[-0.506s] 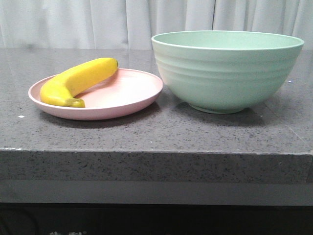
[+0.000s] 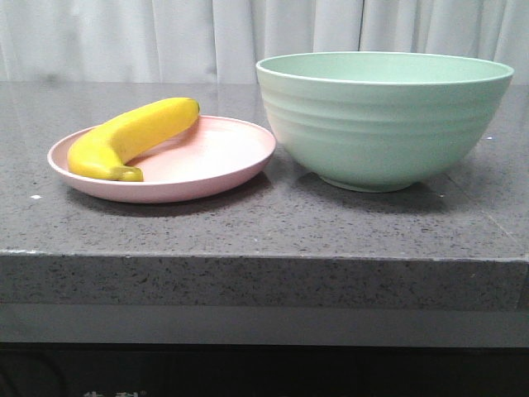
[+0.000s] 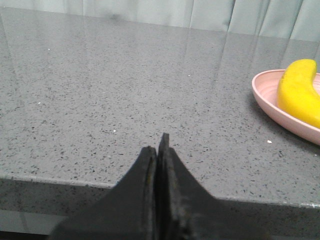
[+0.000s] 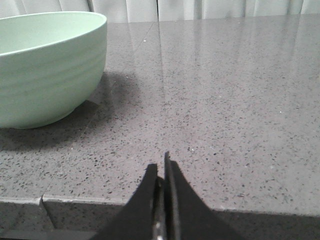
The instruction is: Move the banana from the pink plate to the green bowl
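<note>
Green bowl at right of front frame, pink plate left-centre. Banana on plate's left half, long axis lower-left to upper-right, stub lower-left. Left gripper and right gripper pressed closed, empty.

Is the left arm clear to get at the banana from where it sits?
Probably yes: only bare countertop shows between the shut left gripper and the banana on the pink plate.

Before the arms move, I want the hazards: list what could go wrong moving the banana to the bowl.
1. The banana is smooth and curved; it may slip from a pinch.
2. It overhangs the pink plate rim, so a nudge could tip the plate.
3. The green bowl is tall; a low carry might hit its wall.
</note>
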`<state>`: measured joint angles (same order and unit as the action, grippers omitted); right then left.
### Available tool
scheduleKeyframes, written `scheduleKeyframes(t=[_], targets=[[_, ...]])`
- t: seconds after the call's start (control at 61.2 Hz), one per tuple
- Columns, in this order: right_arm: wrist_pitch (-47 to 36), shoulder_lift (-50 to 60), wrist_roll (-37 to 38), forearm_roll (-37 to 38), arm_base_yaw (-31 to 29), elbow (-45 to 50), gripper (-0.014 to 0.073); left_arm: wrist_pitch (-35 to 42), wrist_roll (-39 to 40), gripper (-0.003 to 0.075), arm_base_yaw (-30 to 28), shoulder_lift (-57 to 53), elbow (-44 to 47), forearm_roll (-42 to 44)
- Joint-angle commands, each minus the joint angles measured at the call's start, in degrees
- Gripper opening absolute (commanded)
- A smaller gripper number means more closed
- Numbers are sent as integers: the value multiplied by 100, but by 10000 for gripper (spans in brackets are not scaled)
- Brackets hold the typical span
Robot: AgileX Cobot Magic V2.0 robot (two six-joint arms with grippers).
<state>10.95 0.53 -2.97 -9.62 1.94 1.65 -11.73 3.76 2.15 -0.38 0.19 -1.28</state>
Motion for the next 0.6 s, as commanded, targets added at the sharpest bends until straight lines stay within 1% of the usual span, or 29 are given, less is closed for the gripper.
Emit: scheduleKeyframes(t=[0.0, 0.376, 0.588], targets=[[-435, 139, 16, 51, -13, -32, -68, 486, 7, -18, -6, -123, 28, -35], [-450, 139, 16, 51, -13, -32, -68, 486, 7, -18, -6, -123, 28, -35], [-564, 139, 16, 51, -13, -32, -68, 656, 7, -18, -6, -123, 28, -35]])
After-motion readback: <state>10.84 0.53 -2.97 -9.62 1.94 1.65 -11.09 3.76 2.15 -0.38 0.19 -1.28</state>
